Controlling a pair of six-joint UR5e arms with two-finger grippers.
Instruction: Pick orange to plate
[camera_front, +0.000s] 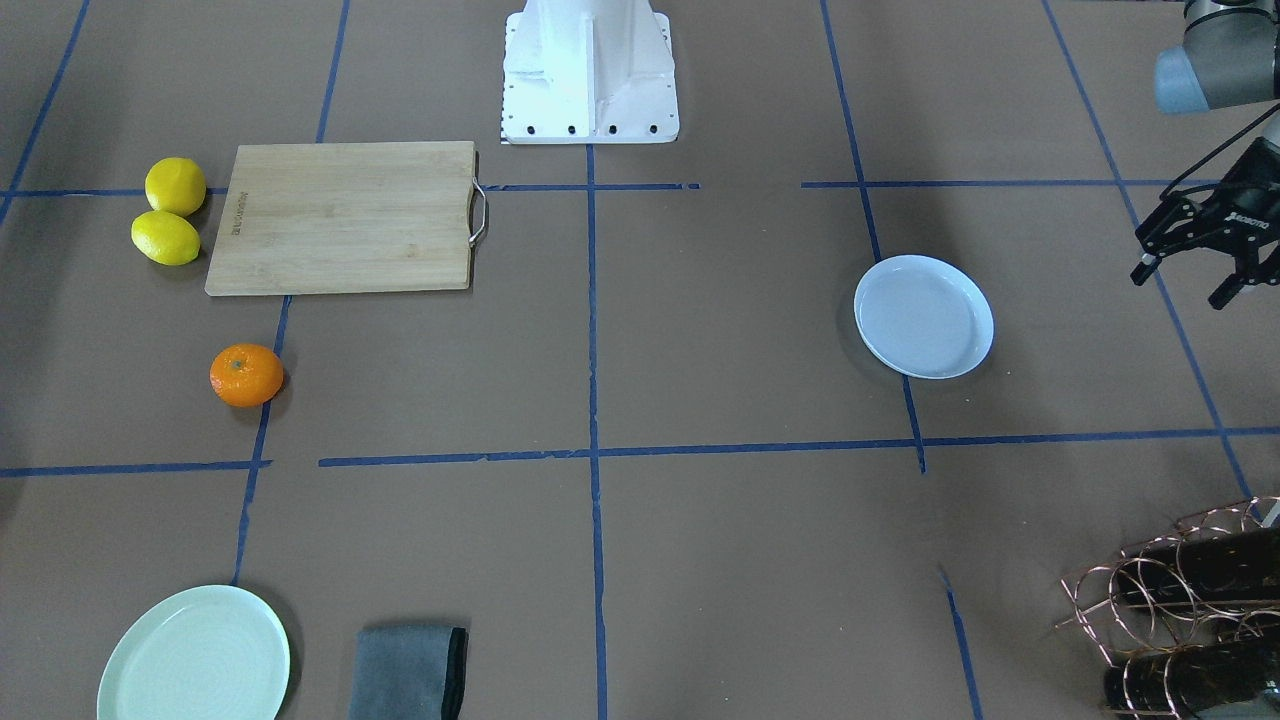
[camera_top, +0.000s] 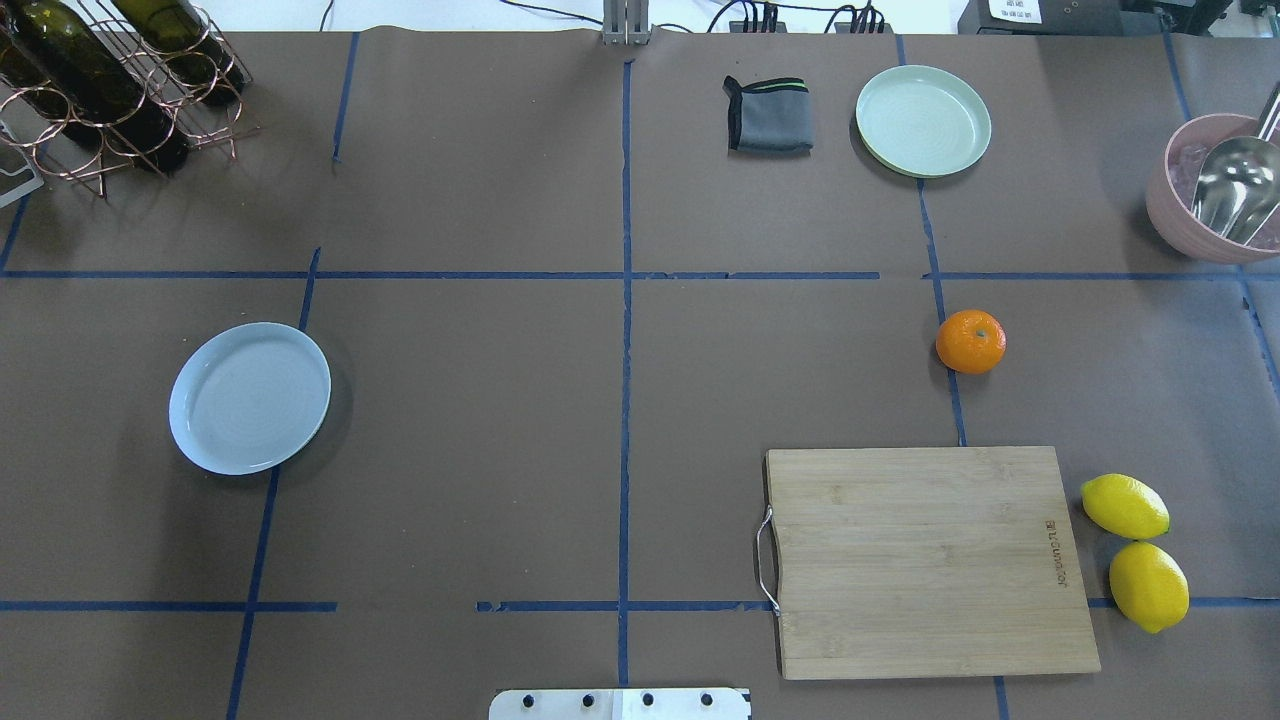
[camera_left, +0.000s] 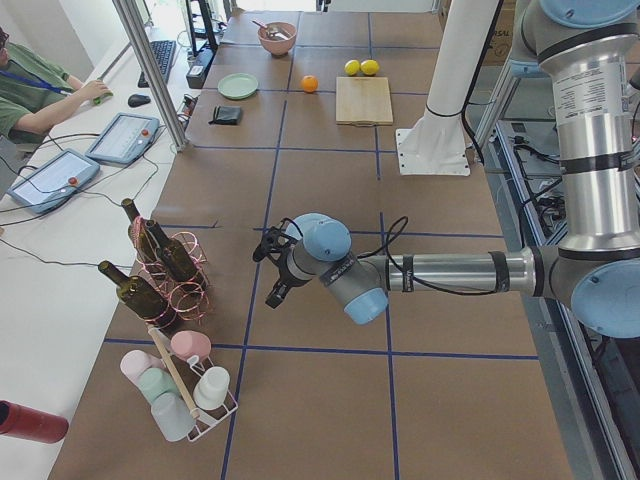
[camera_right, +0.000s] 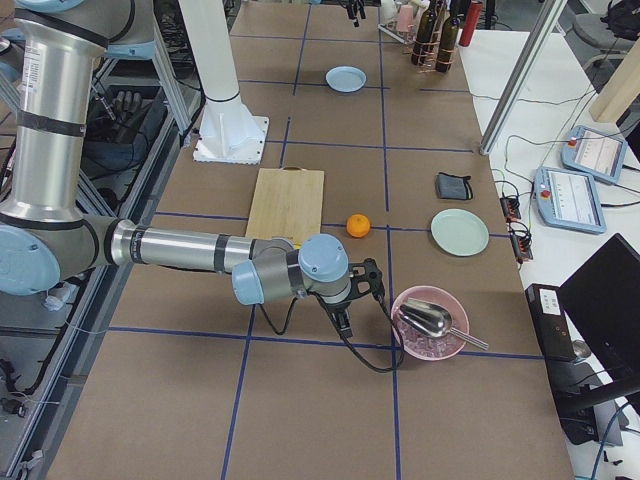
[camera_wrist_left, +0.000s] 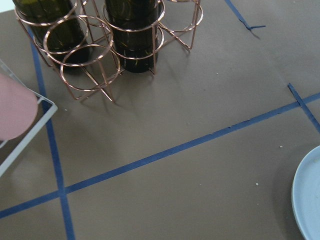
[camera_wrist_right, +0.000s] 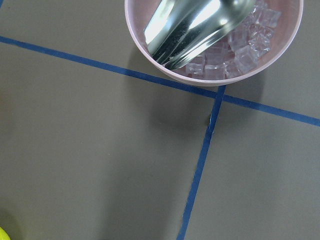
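Sizing up the grab: the orange (camera_top: 970, 342) sits on the right half of the surface. It's on bare paper over a blue tape line, just past the far edge of the cutting board (camera_top: 925, 560) and nearer to me than the mint-green plate (camera_top: 923, 120). The two lemons (camera_top: 1125, 507) are off the board's right end, apart from it. The plate (camera_top: 250, 397) it belongs on is way over on the left half, empty, well apart from the fruit.

Handling-wise I'd guess it's light and firm with a little give, and the dimpled skin should grip fine. It's round though, so any nudge will probably send it rolling. I'd come straight down and pinch it across its widest part, one finger on each side, and not squeeze hard.

Its stem dimple points up, leaning a touch toward the far right in the overhead view. So the short axis stands close to upright, and there's no real long axis to line up with. Any wrist angle should do.

The left gripper (camera_front: 1185, 280) hangs out past the plate's left side with fingers apart and nothing between them. The right gripper (camera_right: 352, 300) is beside the pink bowl (camera_right: 430, 323) of ice, and its fingers are open too.
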